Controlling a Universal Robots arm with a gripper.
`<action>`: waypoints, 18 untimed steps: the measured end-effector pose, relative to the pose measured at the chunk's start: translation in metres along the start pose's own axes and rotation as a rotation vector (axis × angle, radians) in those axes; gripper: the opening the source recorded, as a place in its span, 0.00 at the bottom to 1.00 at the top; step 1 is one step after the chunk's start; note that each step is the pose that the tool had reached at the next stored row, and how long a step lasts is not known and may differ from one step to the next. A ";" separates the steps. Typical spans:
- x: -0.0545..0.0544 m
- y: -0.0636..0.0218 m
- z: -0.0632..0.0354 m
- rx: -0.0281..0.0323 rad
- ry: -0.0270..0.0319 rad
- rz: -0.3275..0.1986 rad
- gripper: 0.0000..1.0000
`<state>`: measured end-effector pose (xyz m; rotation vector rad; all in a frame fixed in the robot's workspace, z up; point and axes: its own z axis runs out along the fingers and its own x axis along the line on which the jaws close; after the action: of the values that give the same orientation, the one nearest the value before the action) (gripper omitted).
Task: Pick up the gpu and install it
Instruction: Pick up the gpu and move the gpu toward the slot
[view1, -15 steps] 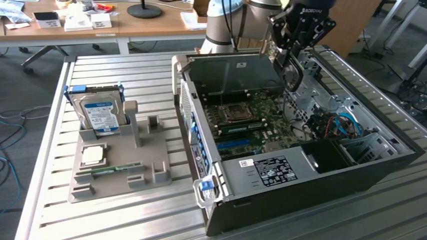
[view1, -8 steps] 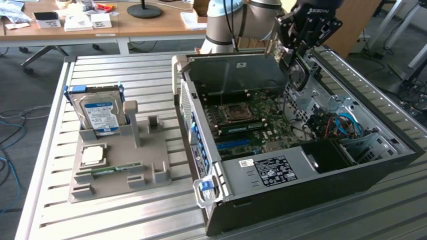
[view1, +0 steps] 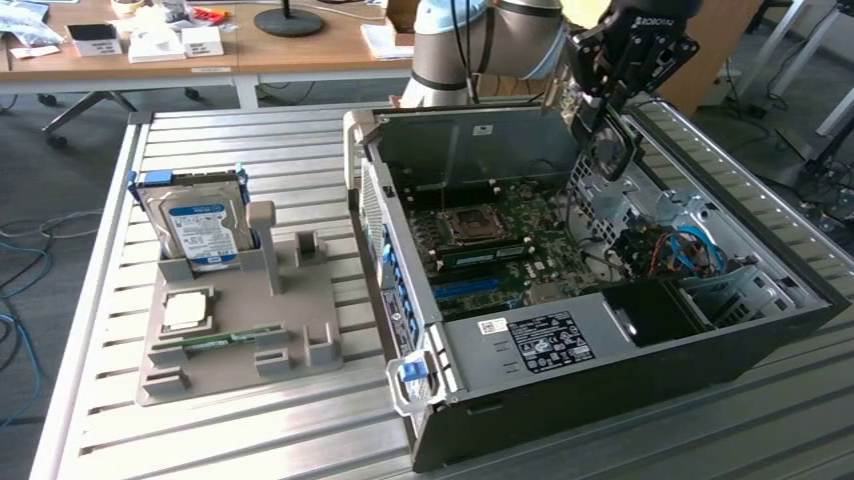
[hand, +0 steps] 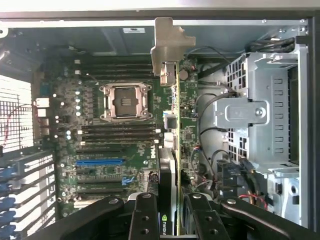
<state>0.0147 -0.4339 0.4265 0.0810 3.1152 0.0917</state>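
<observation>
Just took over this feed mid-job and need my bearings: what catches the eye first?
An open black computer case lies on the slatted metal table, its green motherboard exposed. The black gripper hangs over it, shut on the gpu, a green card with a silver end bracket, seen edge-on. At the exterior view's left, a grey holder carries a silver, blue-labelled hard drive.

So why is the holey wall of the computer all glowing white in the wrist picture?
Wrist view: outside light shines through the perforated case wall, washing it out white; the motherboard and the gpu in the gripper are evenly lit. Exterior view: the slatted table is bright, the computer case's inside shadier.
</observation>
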 end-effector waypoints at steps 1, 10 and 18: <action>-0.002 0.0001 0.0001 -0.0001 0.0000 0.000 0.27; -0.021 0.0011 0.0005 0.0001 0.0000 0.000 0.27; -0.030 0.0020 0.0008 0.0001 0.0000 0.000 0.27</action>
<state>0.0444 -0.4334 0.4265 0.0807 3.1152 0.0915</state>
